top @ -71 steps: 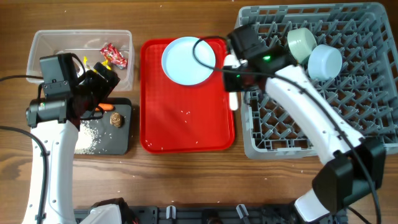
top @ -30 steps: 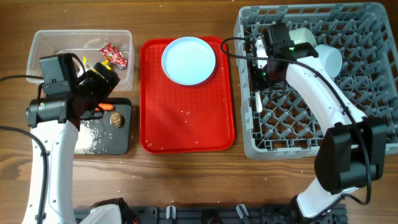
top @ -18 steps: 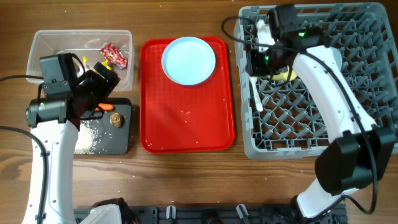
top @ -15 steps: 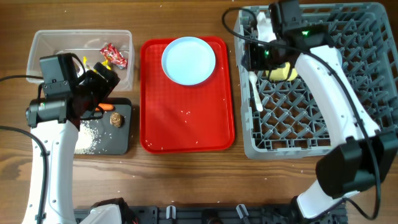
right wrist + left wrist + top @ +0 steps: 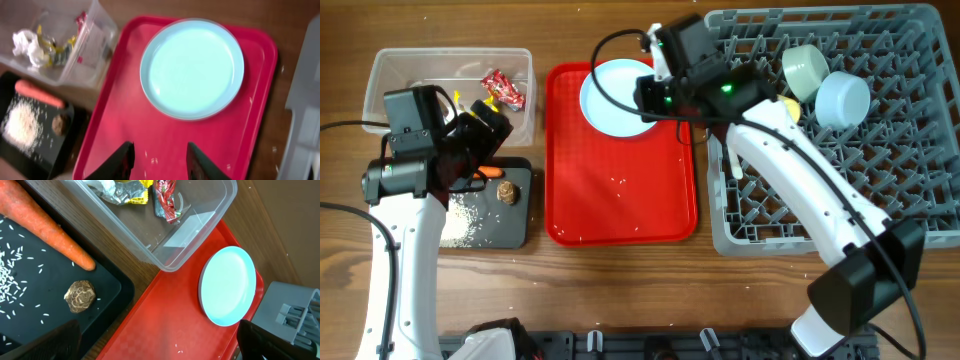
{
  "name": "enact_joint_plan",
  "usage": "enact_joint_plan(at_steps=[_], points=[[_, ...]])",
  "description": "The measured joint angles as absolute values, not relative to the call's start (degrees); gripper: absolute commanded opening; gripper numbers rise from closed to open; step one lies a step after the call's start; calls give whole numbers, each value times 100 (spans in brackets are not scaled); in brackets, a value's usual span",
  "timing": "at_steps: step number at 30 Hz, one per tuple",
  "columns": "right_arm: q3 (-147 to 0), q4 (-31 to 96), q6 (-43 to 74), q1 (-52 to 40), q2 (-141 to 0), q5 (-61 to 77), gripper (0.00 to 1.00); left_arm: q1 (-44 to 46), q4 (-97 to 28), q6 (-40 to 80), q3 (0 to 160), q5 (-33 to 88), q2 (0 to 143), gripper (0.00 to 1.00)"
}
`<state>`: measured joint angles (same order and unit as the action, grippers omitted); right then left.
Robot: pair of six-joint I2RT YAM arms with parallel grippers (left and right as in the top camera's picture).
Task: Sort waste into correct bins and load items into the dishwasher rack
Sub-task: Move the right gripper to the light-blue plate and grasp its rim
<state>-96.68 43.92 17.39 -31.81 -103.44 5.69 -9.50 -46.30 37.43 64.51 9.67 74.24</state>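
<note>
Right gripper (image 5: 161, 161) is hovering over the red tray (image 5: 620, 200), just on the near side of the plate (image 5: 620, 98) in its wrist view. Its jaws are set fairly narrow with only bare tray showing between them, so it's got nothing in it. The plate sits flat at the top end of the red tray, not in the rack (image 5: 880, 170) yet. There are a few stray grains on the tray too. Over in the rack there's the green bowl (image 5: 805, 68) and the blue bowl (image 5: 842, 100) tipped on their sides right next to each other near the back. The yellow cup (image 5: 788, 107) is peeking out beside the arm, and the spoon (image 5: 733, 165) is lying along the rack's left edge. Left gripper (image 5: 157, 337) is spread wide and empty, hanging over by the bins. The tub (image 5: 390, 75) has the wrappers (image 5: 502, 88) and a tissue (image 5: 25, 42) in it. The black tray (image 5: 515, 228) just in front of it holds the carrot (image 5: 45, 232), the rice (image 5: 460, 215) and the brown lump (image 5: 507, 193). The carrot lies along that tray's back edge, with the lump just beside its tip.
</note>
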Motion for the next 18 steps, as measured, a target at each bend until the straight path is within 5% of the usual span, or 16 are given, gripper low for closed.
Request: enact_joint_plan(at_steps=[18], points=[[-9675,2705,1909,-3205,-12562,-679,39,-950,-4628,3741,6451,965,7424,100]])
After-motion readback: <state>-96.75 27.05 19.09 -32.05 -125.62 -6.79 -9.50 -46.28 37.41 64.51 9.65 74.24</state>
